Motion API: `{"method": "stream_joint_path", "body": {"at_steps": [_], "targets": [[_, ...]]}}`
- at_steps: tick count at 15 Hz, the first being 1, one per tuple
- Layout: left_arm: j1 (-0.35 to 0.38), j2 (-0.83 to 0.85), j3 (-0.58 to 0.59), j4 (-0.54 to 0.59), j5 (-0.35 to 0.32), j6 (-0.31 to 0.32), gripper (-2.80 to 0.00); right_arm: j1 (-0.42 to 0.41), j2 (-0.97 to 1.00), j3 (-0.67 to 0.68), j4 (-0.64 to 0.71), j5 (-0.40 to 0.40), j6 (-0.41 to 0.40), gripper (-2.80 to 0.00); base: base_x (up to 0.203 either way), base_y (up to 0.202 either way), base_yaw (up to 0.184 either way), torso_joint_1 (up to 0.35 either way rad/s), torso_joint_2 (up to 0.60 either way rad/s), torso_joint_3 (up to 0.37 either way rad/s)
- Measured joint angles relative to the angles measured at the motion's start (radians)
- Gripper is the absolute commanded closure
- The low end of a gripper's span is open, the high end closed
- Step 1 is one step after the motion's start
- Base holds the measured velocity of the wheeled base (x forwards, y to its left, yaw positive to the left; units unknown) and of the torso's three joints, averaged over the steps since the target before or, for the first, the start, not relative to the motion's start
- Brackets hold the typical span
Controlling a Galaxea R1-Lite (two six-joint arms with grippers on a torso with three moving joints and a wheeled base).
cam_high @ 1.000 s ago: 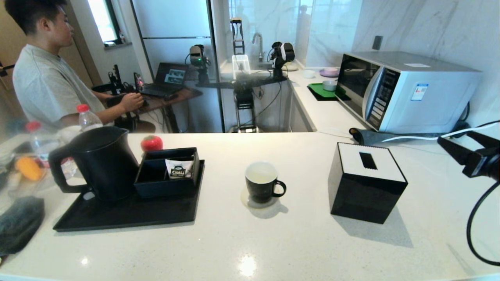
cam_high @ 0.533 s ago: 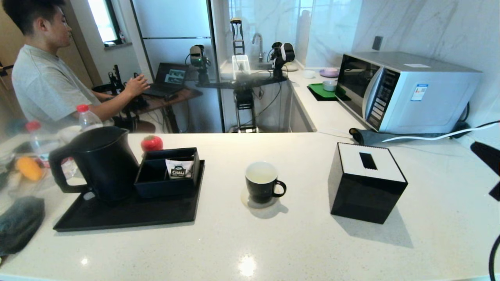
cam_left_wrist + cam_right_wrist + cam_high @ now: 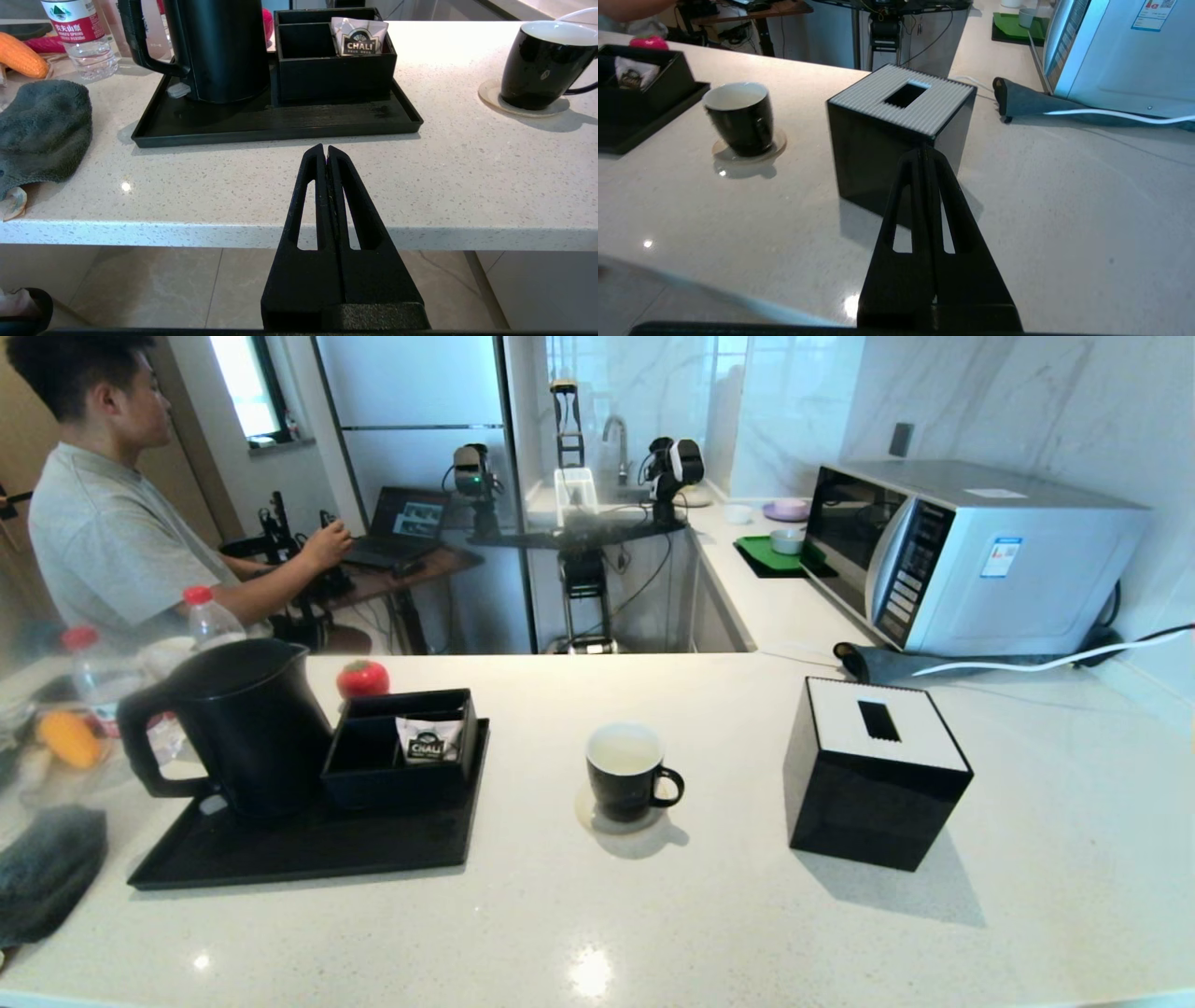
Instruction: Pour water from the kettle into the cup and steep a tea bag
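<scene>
White counter ahead: my right hand pinched empty facing the tissue box, cup beyond; left hand pinched empty before the tray.

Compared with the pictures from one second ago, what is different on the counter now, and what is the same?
The right gripper was open at the head view's right edge; it has withdrawn out of that view and closed, holding nothing. The seated person's hand lifted from the desk. The kettle, the cup, the black box and the shut left gripper stayed as they were.

tool closed, empty | facing tissue box | cup on coaster
</scene>
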Motion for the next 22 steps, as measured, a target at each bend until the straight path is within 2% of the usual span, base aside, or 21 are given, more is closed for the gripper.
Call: {"method": "stream_joint_path", "body": {"at_steps": [2, 4, 5, 7, 8, 10, 12, 15, 17, 20, 22], "targets": [[0.0, 0.0, 0.0, 0.0, 0.0, -0.001, 0.0, 0.0, -0.169, -0.022, 0.237, -0.02, -0.046, 0.0, 0.0, 0.0, 0.0, 0.0, 0.0, 0.0], [0.0, 0.0, 0.0, 0.0, 0.0, -0.001, 0.0, 0.005, -0.273, -0.046, 0.44, -0.094, -0.114, 0.0, 0.0, 0.0, 0.0, 0.0, 0.0, 0.0], [0.0, 0.0, 0.0, 0.0, 0.0, -0.001, 0.0, 0.033, -0.3, -0.051, 0.502, -0.143, -0.128, 0.0, 0.0, 0.0, 0.0, 0.0, 0.0, 0.0], [0.0, 0.0, 0.0, 0.0, 0.0, -0.001, 0.0, 0.136, -0.328, -0.05, 0.523, -0.288, -0.143, 0.0, 0.0, 0.0, 0.0, 0.0, 0.0, 0.0], [0.0, 0.0, 0.0, 0.0, 0.0, -0.001, 0.0, 0.189, -0.338, -0.029, 0.521, -0.398, -0.147, 0.0, 0.0, 0.0, 0.0, 0.0, 0.0, 0.0], [0.0, 0.0, 0.0, 0.0, 0.0, -0.001, 0.0, 0.254, -0.373, 0.023, 0.522, -0.547, -0.159, 0.0, 0.0, 0.0, 0.0, 0.0, 0.0, 0.0], [0.0, 0.0, 0.0, 0.0, 0.0, -0.001, 0.0, 0.293, -0.454, 0.051, 0.568, -0.563, -0.178, 0.0, 0.0, 0.0, 0.0, 0.0, 0.0, 0.0], [0.0, 0.0, 0.0, 0.0, 0.0, -0.001, 0.0, 0.317, -0.573, 0.047, 0.686, -0.516, -0.184, 0.0, 0.0, 0.0, 0.0, 0.0, 0.0, 0.0], [0.0, 0.0, 0.0, 0.0, 0.0, -0.001, 0.0, 0.32, -0.605, 0.058, 0.668, -0.514, -0.142, 0.0, 0.0, 0.0, 0.0, 0.0, 0.0, 0.0], [0.0, 0.0, 0.0, 0.0, 0.0, -0.001, 0.0, 0.321, -0.625, 0.066, 0.659, -0.551, -0.005, 0.0, 0.0, 0.0, 0.0, 0.0, 0.0, 0.0], [0.0, 0.0, 0.0, 0.0, 0.0, 0.0, 0.0, 0.322, -0.628, 0.071, 0.656, -0.554, -0.022, 0.0, 0.0, 0.0, 0.0, 0.0, 0.0, 0.0]]}}
